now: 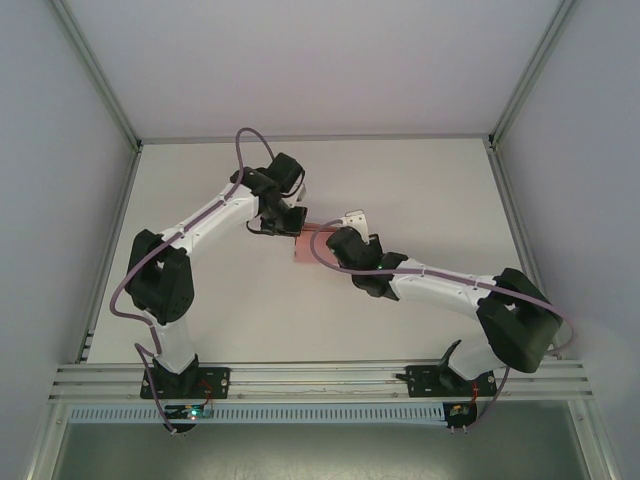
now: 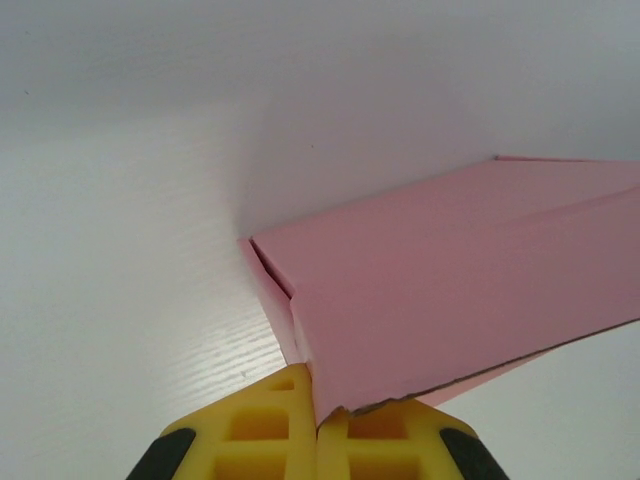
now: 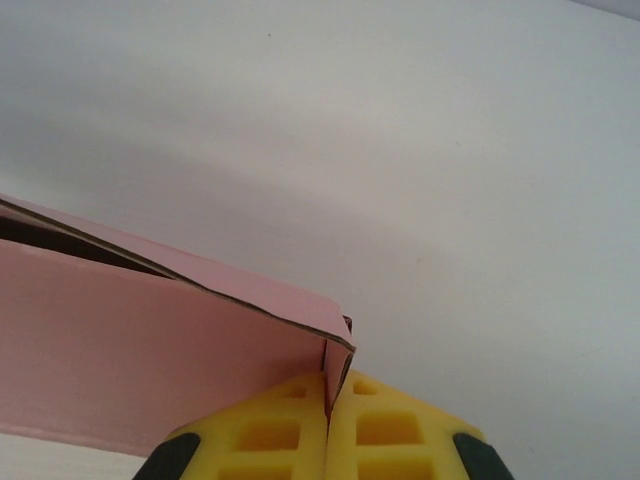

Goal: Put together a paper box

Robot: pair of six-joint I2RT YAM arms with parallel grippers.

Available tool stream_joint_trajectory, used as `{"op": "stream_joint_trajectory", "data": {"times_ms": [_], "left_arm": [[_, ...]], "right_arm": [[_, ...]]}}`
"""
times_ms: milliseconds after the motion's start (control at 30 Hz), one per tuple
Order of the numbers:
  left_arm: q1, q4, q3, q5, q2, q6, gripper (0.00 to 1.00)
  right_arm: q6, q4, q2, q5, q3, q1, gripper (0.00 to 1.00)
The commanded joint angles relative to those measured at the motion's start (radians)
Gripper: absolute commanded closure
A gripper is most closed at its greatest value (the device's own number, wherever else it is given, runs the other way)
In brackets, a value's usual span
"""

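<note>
The top external view shows the pink paper box [image 1: 308, 248] near the middle of the white table [image 1: 420, 190], between the two arms. The left gripper [image 1: 296, 230] is at one end of it and the right gripper [image 1: 335, 243] is at the other.

In the left wrist view, the left gripper [image 2: 318, 408] is pressed tight on a thin edge of the box [image 2: 450, 280]. Its yellow fingers [image 2: 260, 425] touch the card.

In the right wrist view, the right gripper [image 3: 328, 392] pinches a corner of the box [image 3: 150, 370] with its fingers [image 3: 390, 430] squeezed together.
</note>
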Motion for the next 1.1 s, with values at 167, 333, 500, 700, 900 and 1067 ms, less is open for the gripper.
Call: {"op": "stream_joint_trajectory", "data": {"times_ms": [167, 333, 500, 700, 900, 1067], "left_arm": [[0.014, -0.004, 0.051, 0.175, 0.035, -0.067, 1.0], [0.023, 0.007, 0.062, 0.184, 0.042, -0.076, 1.0], [0.042, 0.008, 0.08, 0.244, 0.054, -0.092, 1.0], [0.033, -0.024, 0.089, 0.157, 0.048, -0.031, 1.0], [-0.01, 0.099, -0.078, 0.063, 0.01, -0.001, 0.96], [-0.051, 0.19, -0.237, -0.043, -0.046, 0.034, 0.94]], "right_arm": [[-0.03, 0.007, 0.047, -0.067, -0.031, 0.037, 1.0], [-0.017, 0.007, 0.055, -0.089, -0.031, 0.037, 1.0], [-0.015, 0.006, 0.064, -0.097, -0.027, 0.035, 1.0], [-0.016, -0.009, 0.082, -0.086, -0.016, 0.035, 1.0], [0.005, 0.026, 0.078, -0.097, -0.032, 0.03, 1.0], [0.005, 0.073, 0.071, -0.102, -0.062, 0.03, 1.0]]}}
